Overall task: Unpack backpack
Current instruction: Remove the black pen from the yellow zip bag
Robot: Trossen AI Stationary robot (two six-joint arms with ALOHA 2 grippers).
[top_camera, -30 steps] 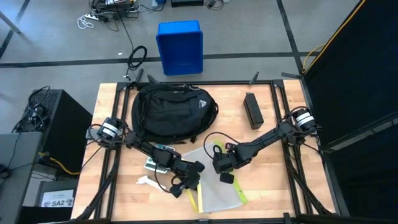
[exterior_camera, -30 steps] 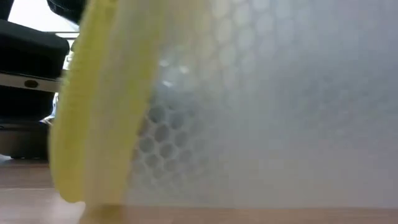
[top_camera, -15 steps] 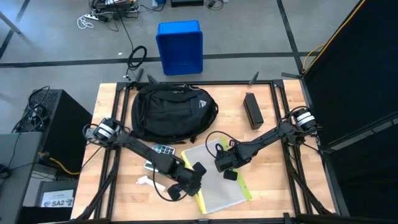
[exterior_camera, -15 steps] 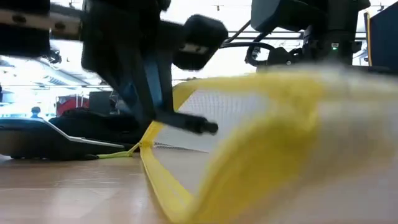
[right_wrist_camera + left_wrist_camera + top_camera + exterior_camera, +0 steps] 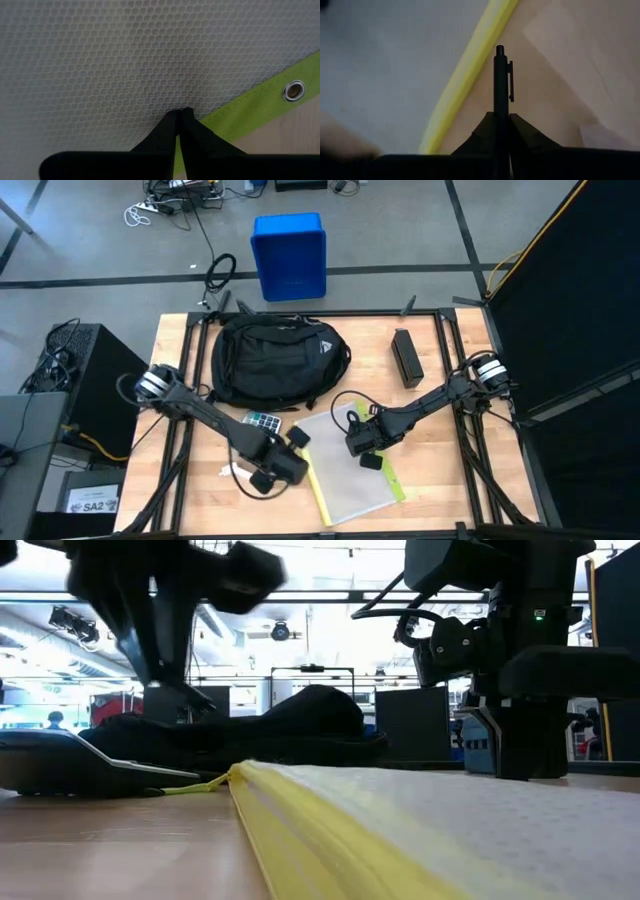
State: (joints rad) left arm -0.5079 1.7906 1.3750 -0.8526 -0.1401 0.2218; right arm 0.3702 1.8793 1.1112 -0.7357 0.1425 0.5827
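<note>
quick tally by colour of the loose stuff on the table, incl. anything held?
Black: 3 (backpack, oblong box, pen in left end effector)
Pale mesh, yellow-green trim: 1 (pouch)
Teal and white: 1 (small flat item)
White: 1 (small piece)
Total: 6

The backpack point(image 5: 278, 360) was black, the bin point(image 5: 289, 256) blue, the pouch point(image 5: 350, 475) honeycomb-meshed grey edged in yellow-green.
</note>
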